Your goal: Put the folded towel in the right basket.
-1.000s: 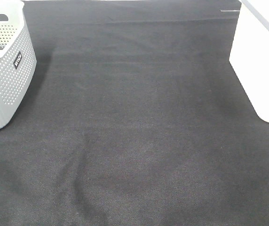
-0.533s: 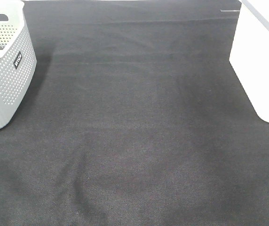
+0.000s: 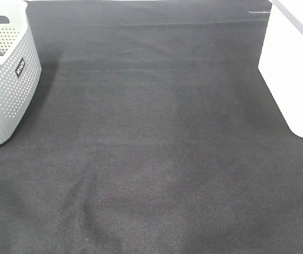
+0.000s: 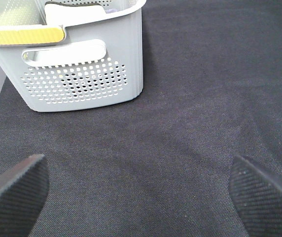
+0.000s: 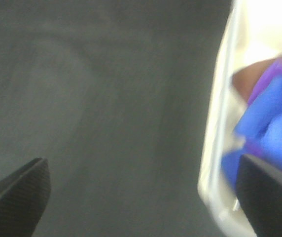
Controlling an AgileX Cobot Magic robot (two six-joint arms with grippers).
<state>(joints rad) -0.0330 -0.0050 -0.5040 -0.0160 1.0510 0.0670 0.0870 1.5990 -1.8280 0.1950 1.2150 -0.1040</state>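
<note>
A dark, finely woven cloth is covering the table (image 3: 157,159) and showing soft creases toward its near edge. On its left a grey basket (image 3: 8,90) of moulded plastic is standing, its rounded walls pierced with rows of small holes and cut with a slot handle. A small dark label (image 3: 19,67) is sitting on its side, the white lettering too small to read. A yellow strip (image 4: 20,35) is showing over its rim. On the table's right a smooth, plain white basket (image 3: 292,79) is standing.

The left gripper (image 4: 138,195) is hovering over bare cloth near the grey basket, its ribbed black jaws spread wide and gripping nothing. The right gripper (image 5: 141,197) is hanging beside the white basket, its jaws likewise wide apart and empty.

The folded towel (image 5: 274,128), a blurred blue and purple mass, is lying inside the white basket.
</note>
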